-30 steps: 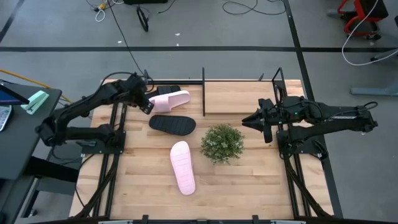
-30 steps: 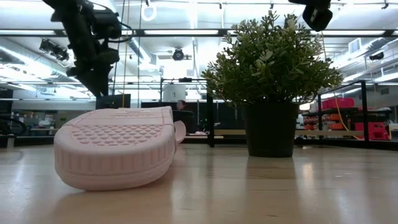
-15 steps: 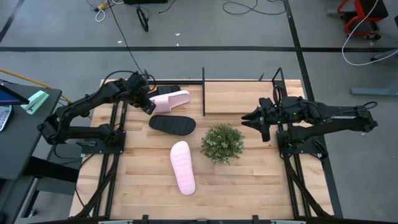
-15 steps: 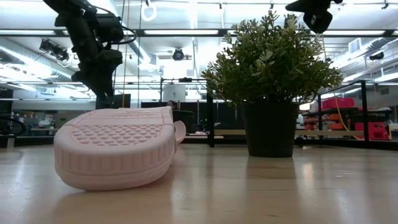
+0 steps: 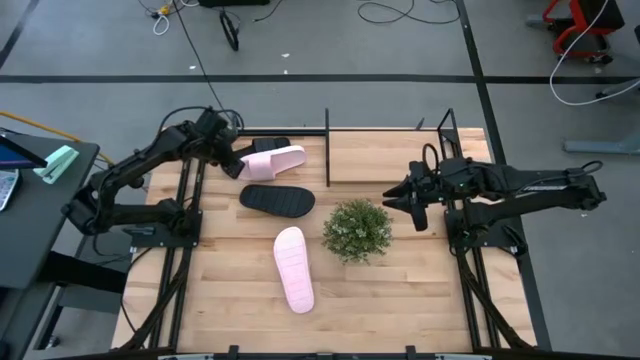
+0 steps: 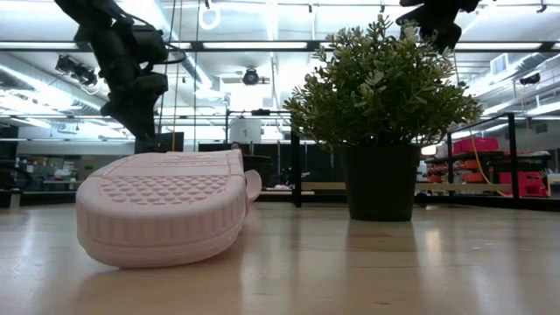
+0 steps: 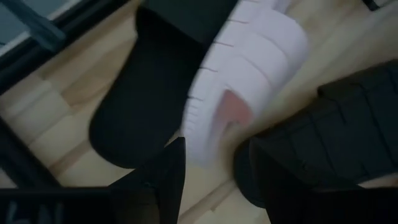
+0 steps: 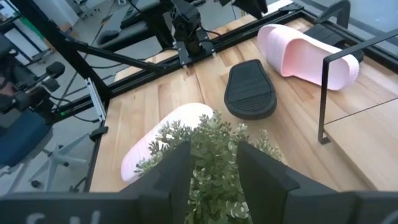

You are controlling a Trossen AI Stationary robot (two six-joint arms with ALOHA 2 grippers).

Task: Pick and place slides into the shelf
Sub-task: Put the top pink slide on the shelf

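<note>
On the wooden table (image 5: 400, 290), far left corner: left arm, bent at the elbow, reaching from the table's left edge toward the shelf (image 5: 327, 150). Left gripper (image 5: 232, 163) sits just beside the toe end of one pale pink slide (image 5: 272, 161); in the left wrist view its fingers (image 7: 155, 180) stand spread, the pink slide's edge (image 7: 239, 81) showing between them, not pinched.

Item, pale pink slide: lies by the shelf's thin black bars, at their left end, a black slide (image 5: 266, 144) close behind it and partly hidden.

Item, second black slide (image 5: 277, 200): sole up on the table, just in front of the pink one, apart from the rack.

Item, second pale pink slide (image 5: 294, 268): sole up, near the table's middle front, well apart from the shelf; fills the left foreground of the low view (image 6: 162, 214).

Item, potted green plant (image 5: 357, 229): between the two arms, right of the upturned pink slide.

Item, right arm: stretched level from the right edge, right gripper (image 5: 402, 193) held above the table just beside the plant. Its fingers (image 8: 171, 171) are parted, nothing between them but the plant's foliage farther off.
</note>
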